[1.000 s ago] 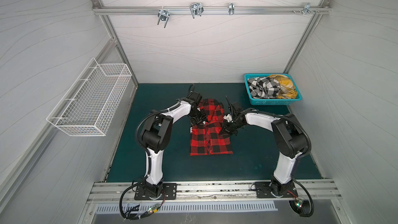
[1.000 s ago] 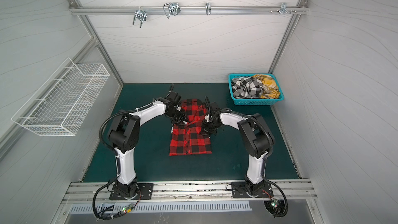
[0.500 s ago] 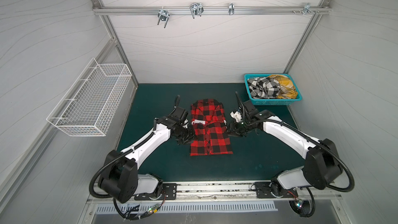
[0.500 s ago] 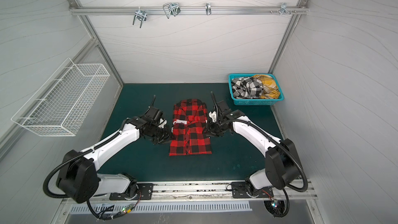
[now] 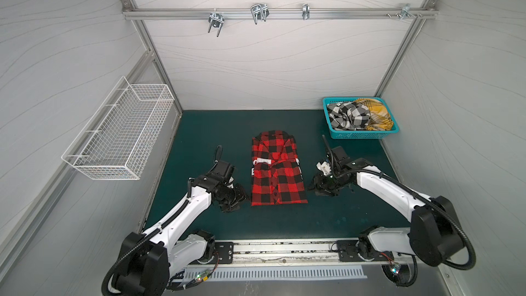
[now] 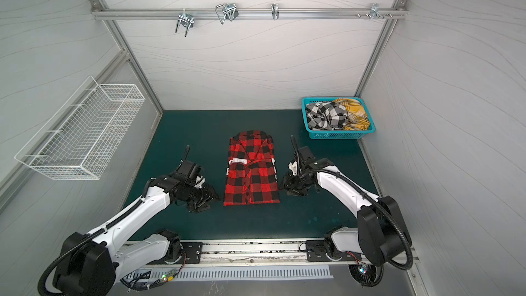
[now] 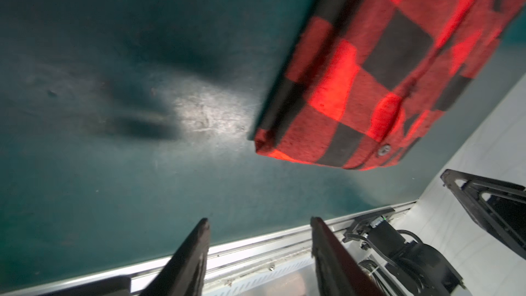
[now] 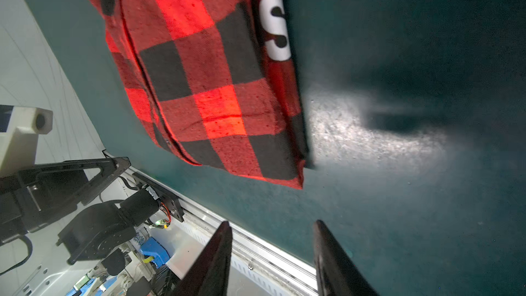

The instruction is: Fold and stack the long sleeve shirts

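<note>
While the folded red-and-black plaid shirt lay flat on the green mat, its white lettering was illegible in both top views. Only the right wrist view resolved a letter "S", and only the left wrist view showed a button. The left gripper and right gripper flanked the shirt, jaws apart and empty.

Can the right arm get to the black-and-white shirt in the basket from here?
Probably yes. The right claw is open and empty beside the red shirt, and the black-and-white shirt lies uncovered in the open-topped turquoise basket on that arm's side, with only bare mat between.
</note>
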`<state>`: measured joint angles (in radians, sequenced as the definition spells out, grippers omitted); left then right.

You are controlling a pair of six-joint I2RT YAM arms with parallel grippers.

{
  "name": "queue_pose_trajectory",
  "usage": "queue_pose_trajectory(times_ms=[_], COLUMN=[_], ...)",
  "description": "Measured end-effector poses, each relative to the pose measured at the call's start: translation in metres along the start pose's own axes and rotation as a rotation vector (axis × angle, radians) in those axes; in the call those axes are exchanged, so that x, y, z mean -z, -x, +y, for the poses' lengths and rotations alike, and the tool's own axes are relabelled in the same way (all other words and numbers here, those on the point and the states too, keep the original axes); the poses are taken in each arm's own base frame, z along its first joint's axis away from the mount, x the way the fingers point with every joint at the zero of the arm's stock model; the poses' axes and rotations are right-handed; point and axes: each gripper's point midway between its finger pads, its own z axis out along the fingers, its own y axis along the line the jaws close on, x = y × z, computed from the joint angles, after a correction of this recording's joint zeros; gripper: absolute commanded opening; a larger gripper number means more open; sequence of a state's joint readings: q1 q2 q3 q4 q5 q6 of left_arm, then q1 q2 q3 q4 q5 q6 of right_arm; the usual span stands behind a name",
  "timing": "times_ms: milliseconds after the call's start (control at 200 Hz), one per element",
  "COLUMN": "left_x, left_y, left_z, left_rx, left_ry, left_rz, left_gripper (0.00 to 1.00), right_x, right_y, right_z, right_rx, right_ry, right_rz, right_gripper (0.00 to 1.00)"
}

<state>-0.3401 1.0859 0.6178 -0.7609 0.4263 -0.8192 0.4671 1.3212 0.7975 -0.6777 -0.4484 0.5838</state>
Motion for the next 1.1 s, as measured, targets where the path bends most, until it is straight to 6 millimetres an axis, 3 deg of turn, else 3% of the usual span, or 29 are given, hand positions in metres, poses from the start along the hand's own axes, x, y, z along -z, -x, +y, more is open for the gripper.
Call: queue_pose_trajectory(times_ms=[385, 550, 735, 1101], left_x=[-0.017, -0.026, -0.035, -0.040], left_y=[0.019, 0.018, 0.013, 0.013], left_z=[-0.004, -0.001, 0.007, 0.004], left_rx=[0.041, 0.064, 0.091, 0.160], left_ry=[-0.030, -0.045, -0.040, -0.104], left_rz=[-0.003, 0.032, 0.061, 0.065], left_gripper=[0.74, 0.81, 0.79, 0.75], right_x=[-0.028, -0.043, -0.052, -0.061], right_y=[-0.004, -0.009, -0.012, -0.013], right_z=[-0.010, -0.016, -0.023, -0.016], right_rx=[-0.024, -0.059, -0.096, -0.103], right_ry=[0.035, 0.051, 0.049, 0.105], right_rz=[0.054, 0.078, 0.095, 0.120], right_gripper=[0.49, 0.50, 0.44, 0.30])
